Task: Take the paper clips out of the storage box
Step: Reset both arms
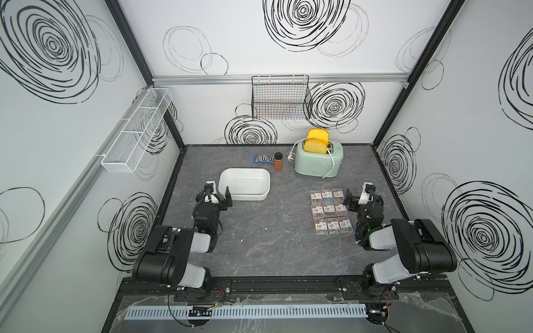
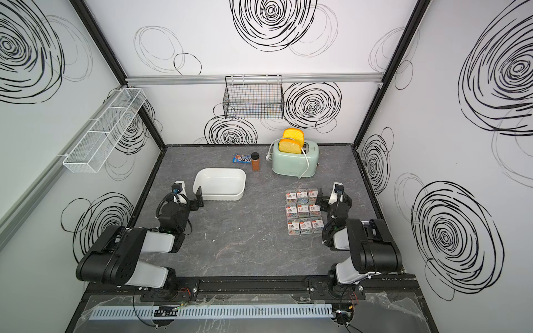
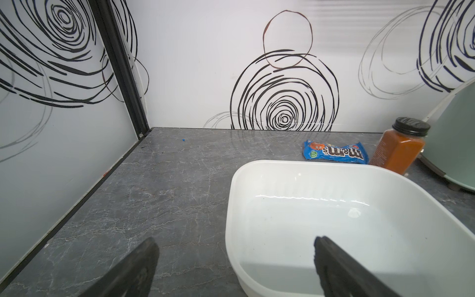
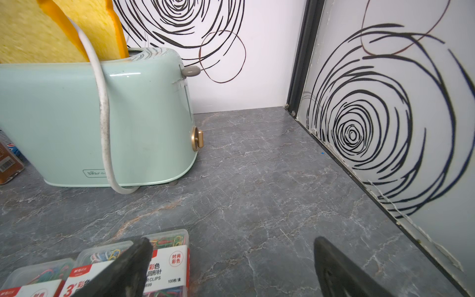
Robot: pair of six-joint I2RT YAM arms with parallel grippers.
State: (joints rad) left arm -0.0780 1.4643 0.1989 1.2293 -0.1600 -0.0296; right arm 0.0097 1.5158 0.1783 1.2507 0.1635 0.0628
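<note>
White plastic, the storage box (image 1: 245,183) (image 2: 220,181) sits on the grey marbled counter (image 1: 259,239) toward its left rear, and the left wrist view shows its bare bottom (image 3: 334,205). All nine cases of paper clips (image 1: 331,211) (image 2: 304,211) lie outside it. They are flat on the counter in a tight three-by-three block on the right side, well apart from the box, in front of the mint green toaster (image 1: 314,164).

The left gripper (image 1: 219,199) (image 3: 232,241) is at the box's near left corner. Its fingers are spread wide and grip nothing, one over the counter and one over the inside of the box.

The right gripper (image 1: 359,199) (image 4: 231,244) is just beside the block's right edge. Its fingers are likewise wide apart and hold nothing, and one finger (image 4: 133,259) overlaps the nearest case (image 4: 167,259) in the right wrist view.

A blue candy packet (image 1: 264,159) and an orange-filled jar (image 1: 278,163) stand behind the box
</note>
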